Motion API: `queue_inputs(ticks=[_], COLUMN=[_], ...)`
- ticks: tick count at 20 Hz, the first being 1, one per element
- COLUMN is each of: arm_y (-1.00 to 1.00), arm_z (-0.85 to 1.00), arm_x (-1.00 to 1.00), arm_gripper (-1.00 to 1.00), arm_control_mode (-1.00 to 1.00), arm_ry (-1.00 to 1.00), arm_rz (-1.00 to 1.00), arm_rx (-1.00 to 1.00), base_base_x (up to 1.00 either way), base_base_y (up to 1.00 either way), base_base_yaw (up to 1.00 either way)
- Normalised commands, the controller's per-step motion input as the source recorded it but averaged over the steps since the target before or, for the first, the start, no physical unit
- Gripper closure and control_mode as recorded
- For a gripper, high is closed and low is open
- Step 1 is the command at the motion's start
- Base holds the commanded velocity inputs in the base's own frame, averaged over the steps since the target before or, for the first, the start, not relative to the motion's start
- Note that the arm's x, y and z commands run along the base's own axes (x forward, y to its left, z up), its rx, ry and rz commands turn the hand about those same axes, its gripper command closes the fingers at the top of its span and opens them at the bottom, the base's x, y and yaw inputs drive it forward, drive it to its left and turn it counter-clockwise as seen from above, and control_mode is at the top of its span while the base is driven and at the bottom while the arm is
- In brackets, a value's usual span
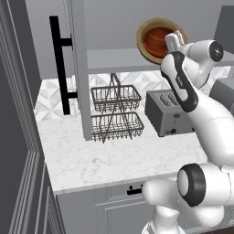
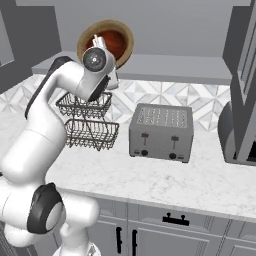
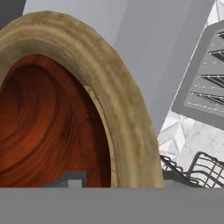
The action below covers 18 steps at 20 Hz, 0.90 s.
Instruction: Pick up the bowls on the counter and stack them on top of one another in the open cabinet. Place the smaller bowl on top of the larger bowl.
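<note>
White marble bench [image 1: 105, 160] carries a wire rack [image 1: 115, 112] and toaster [image 2: 161, 131]; the hand [image 1: 172, 42] grips a bowl, held up in the air.

The larger bowl [image 3: 127, 118] is showing light tan wood with a streaked grain on its thick rim, right beside the fingers. The smaller bowl [image 3: 48, 127] nested inside it is gleaming dark reddish-brown with swirling grain. The bench [image 1: 114, 160] is showing white marble with faint grey veins. The cabinet [image 1: 80, 68] is showing flat grey, its bar handle [image 1: 59, 64] black.
</note>
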Motion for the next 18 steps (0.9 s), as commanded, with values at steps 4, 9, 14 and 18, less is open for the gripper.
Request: queue_inputs(ticks=[4, 9, 14, 18], arm_y=[0.0, 0.0, 0.0, 0.03], arm_z=[0.0, -0.03, -0.23, -0.24], arm_x=[0.62, 0.57, 0.44, 0.47], arm_gripper=[1.0, 1.0, 1.0, 1.0], arm_control_mode=[-1.0, -1.0, -1.0, -1.0], arm_ry=[0.03, 0.01, 0.0, 0.02], arm_rz=[0.0, 0.0, 0.0, 0.0], arm_rx=[0.03, 0.0, 0.0, 0.0], base_base_x=[0.0, 0.0, 0.0, 0.0], base_base_y=[0.0, 0.0, 0.0, 0.0], base_base_yaw=[0.0, 0.0, 0.0, 0.0])
